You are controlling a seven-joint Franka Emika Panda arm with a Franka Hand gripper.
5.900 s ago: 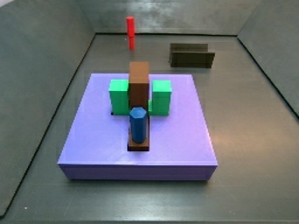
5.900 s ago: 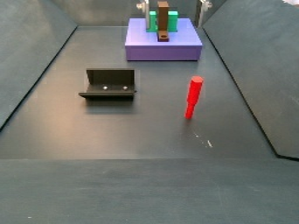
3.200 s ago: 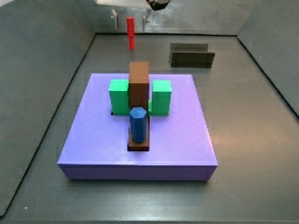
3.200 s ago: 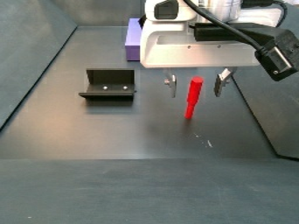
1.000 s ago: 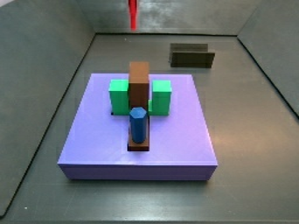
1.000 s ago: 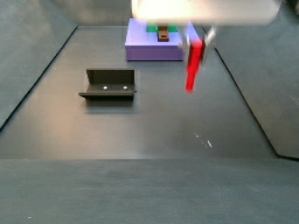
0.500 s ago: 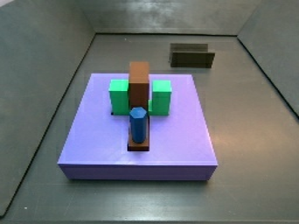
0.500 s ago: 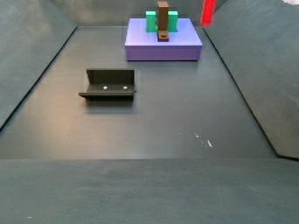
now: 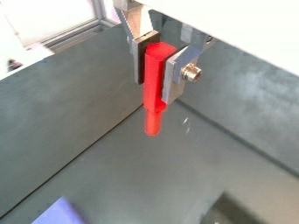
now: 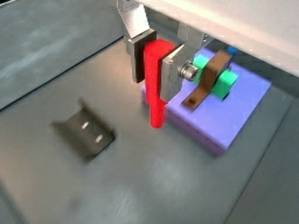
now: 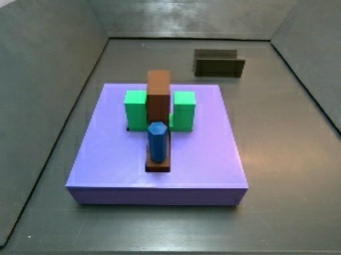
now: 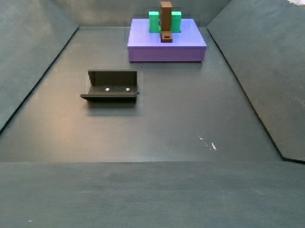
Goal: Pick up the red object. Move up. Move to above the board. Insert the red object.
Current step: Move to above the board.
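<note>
Red object (image 9: pixel 156 87) held aloft
Pincer (image 10: pixel 156 59) pinches its top in both wrist views; neither side view shows them.

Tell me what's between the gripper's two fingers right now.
The red object is clamped between the gripper's fingers, hanging down above the floor, in both wrist views; neither side view shows it.

Lighting is even and soft in all views, with no hard glare. In both wrist views the tool (image 9: pixel 156 54) (image 10: pixel 159 54) sits close to the lens and slightly soft, its silver plates catching a pale sheen; the red object (image 9: pixel 156 92) (image 10: pixel 156 83) it clamps reads saturated but a little blurred at its edges. The table (image 11: pixel 273 214) (image 12: pixel 167 125) shows a dull grey reflection (brightest toward the far wall). Shadows beside the board (image 11: pixel 193 159) and fixture (image 12: pixel 112 86) are faint and short. All pictures are low in resolution.
</note>
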